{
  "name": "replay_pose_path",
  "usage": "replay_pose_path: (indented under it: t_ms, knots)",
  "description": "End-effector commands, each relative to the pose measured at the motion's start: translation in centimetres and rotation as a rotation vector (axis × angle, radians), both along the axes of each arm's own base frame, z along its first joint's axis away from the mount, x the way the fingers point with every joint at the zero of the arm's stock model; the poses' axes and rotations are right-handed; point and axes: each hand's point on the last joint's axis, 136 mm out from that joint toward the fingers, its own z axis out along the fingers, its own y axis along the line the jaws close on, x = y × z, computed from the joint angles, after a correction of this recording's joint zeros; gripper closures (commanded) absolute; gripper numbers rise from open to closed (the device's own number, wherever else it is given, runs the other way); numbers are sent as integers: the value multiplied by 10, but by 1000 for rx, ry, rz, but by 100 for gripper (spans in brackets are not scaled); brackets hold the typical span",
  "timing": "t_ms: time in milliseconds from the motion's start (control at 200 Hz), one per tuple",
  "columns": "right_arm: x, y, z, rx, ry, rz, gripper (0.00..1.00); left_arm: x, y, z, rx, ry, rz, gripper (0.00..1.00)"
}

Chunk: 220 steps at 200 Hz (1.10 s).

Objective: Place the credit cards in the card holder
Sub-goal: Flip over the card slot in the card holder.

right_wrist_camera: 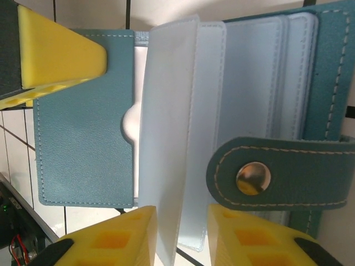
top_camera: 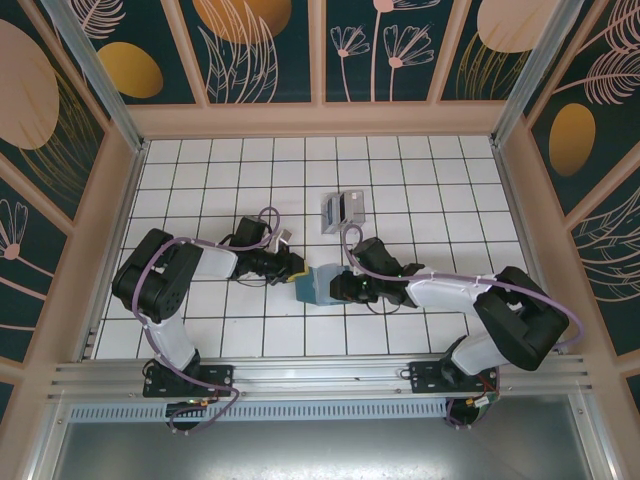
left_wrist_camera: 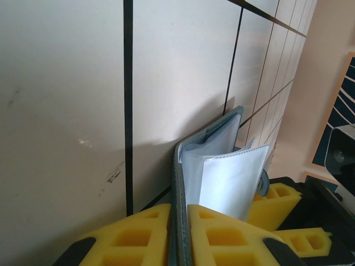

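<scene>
Top external view: The card holder (top_camera: 316, 285) is found opened near the middle of the bench (top_camera: 200, 180), somewhat toward its near edge, between the two arms. The left fingers (top_camera: 292, 268) are set against its left side and the right fingers (top_camera: 347, 286) against its right side. The credit cards (top_camera: 342, 210) lie in a small cluster well apart from the holder, toward the far edge, in line beyond the right fingers. The right arm is judged the nearer to them. The cluster's long axis cannot be made out at this size.

Left wrist view: The left fingers are seen closed tight on the edge of the holder's teal cover (left_wrist_camera: 178, 183), which is held roughly flat just off the bench. The clear sleeves (left_wrist_camera: 233, 177) fan out beyond the grip, on the side away from the bench.

Right wrist view: The right fingers stand partly apart, astride the lower edges of the sleeves. Whether the sleeves are pinched or merely straddled cannot be told. The strap (right_wrist_camera: 288, 174) with its snap lies across the sleeves just beside the right-hand finger.

Judgement: No card is held. The coming move turns on the cards lying toward the far edge from fingers that are both occupied at the holder, so one arm would have to be freed, most readily the right.
</scene>
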Motion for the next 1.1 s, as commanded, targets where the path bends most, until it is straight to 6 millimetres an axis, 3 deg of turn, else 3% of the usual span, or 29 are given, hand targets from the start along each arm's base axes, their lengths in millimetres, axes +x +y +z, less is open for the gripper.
replay_pose_path:
  t_ms: [0,190,435,786,1096]
  knots:
    - [6,11,16,31,-34,11,65,0,1,8,-20,-16,2,82]
    - [9,14,24,36,-55,15,64,2,0,9,-21,-15,6,80]
    - [9,19,20,28,-47,43,76,2,0,9,-22,-17,9,79]
    - [12,31,20,19,-56,78,80,4,-1,11,-25,-18,13,78]
    - [9,37,15,22,-47,98,78,9,3,18,-17,-55,15,64]
